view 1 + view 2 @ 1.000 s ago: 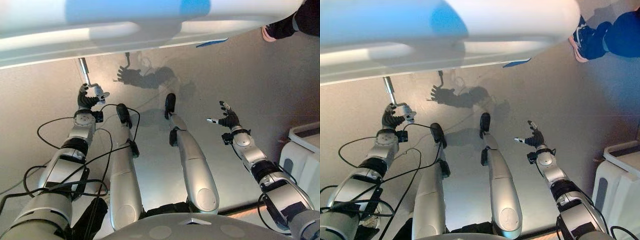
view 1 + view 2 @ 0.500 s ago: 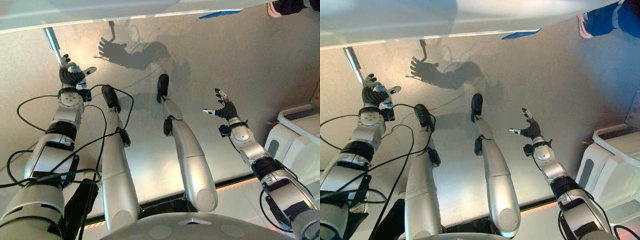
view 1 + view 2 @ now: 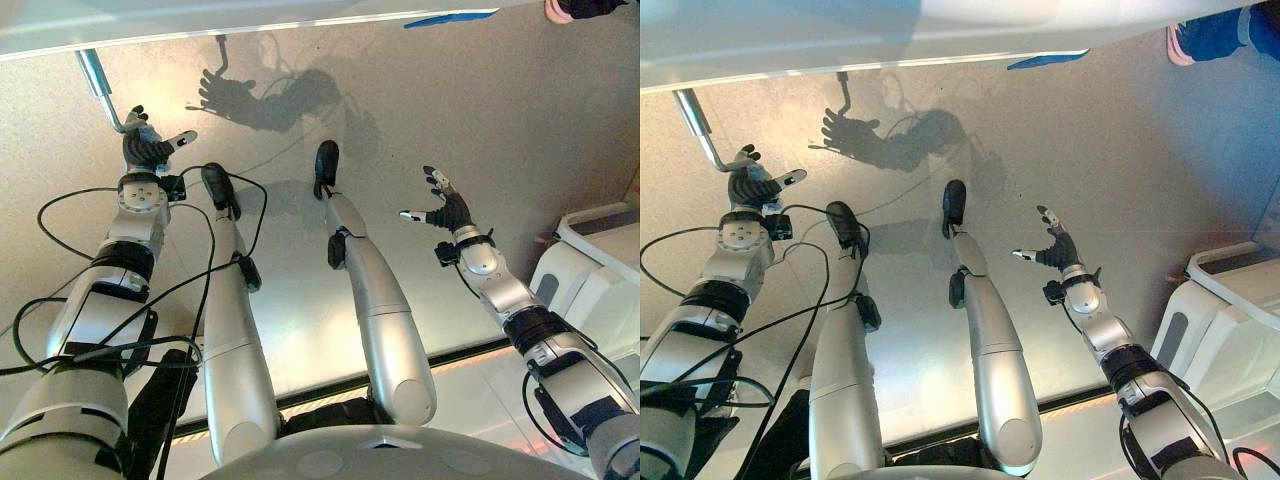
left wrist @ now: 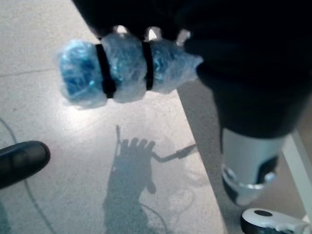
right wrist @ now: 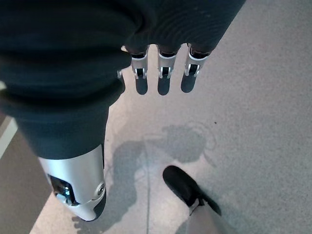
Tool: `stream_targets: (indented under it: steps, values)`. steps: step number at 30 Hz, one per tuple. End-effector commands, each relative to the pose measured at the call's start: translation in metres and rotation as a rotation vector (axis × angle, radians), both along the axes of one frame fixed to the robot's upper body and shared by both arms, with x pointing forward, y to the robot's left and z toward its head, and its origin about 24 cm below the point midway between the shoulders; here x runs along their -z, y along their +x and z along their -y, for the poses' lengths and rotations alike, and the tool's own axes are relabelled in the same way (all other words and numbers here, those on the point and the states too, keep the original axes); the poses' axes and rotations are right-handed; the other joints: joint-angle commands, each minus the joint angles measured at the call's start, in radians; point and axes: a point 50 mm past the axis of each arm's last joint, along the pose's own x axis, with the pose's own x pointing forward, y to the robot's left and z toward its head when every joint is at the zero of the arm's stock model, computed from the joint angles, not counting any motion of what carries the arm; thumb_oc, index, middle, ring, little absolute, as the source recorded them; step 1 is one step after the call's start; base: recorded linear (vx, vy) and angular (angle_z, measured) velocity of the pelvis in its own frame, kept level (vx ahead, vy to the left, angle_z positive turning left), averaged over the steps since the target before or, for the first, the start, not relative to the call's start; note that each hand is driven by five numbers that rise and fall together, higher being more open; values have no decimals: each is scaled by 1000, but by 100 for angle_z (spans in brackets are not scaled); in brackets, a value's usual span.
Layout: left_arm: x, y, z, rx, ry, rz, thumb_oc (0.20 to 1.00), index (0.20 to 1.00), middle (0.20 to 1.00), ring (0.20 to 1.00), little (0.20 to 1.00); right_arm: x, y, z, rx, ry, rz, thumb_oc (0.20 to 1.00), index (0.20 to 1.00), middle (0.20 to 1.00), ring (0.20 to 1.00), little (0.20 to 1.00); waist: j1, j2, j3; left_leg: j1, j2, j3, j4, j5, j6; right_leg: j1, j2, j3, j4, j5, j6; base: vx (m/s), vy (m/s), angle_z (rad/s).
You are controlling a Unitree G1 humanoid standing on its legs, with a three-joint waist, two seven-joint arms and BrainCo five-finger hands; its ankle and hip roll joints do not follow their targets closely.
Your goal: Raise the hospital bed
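Observation:
The hospital bed's pale edge runs along the far side. A metal crank rod slopes down from under it at the left. My left hand is at the rod's lower end. Its fingers are open beside the crank handle, which is wrapped in blue plastic with black bands, while the thumb sticks out straight. My right hand hovers open over the bare floor at the right, with its fingers straight and nothing in it.
White equipment stands at the right edge. A person's shoe shows at the far right by the bed, with a strip of blue tape on the floor nearby. A white caster wheel sits near the crank.
The camera has tipped, so the bed edge sits higher in the picture. My left hand has stayed beside the crank handle at the rod's end. The right hand is still open.

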Motion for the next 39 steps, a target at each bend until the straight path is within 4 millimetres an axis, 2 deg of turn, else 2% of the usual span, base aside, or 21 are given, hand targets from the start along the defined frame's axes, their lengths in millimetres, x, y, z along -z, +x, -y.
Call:
stream_targets:
  steps: [1,16,28,29,31,39]
  values:
    - [0,-5,-8,-11,-3,8,1000,1000,1000,1000,1000,1,-10,10,-11,-48,9,1000,1000,1000,1000,1000,7,-12,-3,-40,-29,-8,62,-27,27,32,0,17,-29,24,143,0,0,0]
    - [13,-3,-4,2,-55,-59,1000,1000,1000,1000,1000,-4,-6,8,-19,-55,17,1000,1000,1000,1000,1000,6,-10,-3,-26,-32,-6,33,-15,24,40,2,12,-38,21,146,0,0,0]
    - [16,-4,-2,8,-59,-57,1000,1000,1000,1000,1000,-3,-7,7,-31,-60,16,1000,1000,1000,1000,1000,9,-13,-3,-29,-34,-7,30,-17,26,32,2,14,-36,18,146,0,0,0]
    - [16,-4,-2,8,-59,-57,881,881,881,881,881,-3,-7,7,-31,-60,16,1000,1000,1000,1000,1000,9,-13,-3,-29,-34,-7,30,-17,26,32,2,14,-36,18,146,0,0,0]
    - [14,-4,-1,9,-52,-49,206,206,206,206,206,-2,-7,7,-30,-58,14,1000,1000,1000,1000,1000,9,-12,-3,-30,-34,-7,32,-18,26,31,1,13,-34,17,146,0,0,0]
    - [17,-5,-3,8,-36,-64,200,200,200,200,200,-1,-9,8,-34,-69,12,1000,1000,1000,1000,1000,10,-14,-3,-36,-33,-8,35,-20,27,24,1,15,-27,15,145,0,0,0]
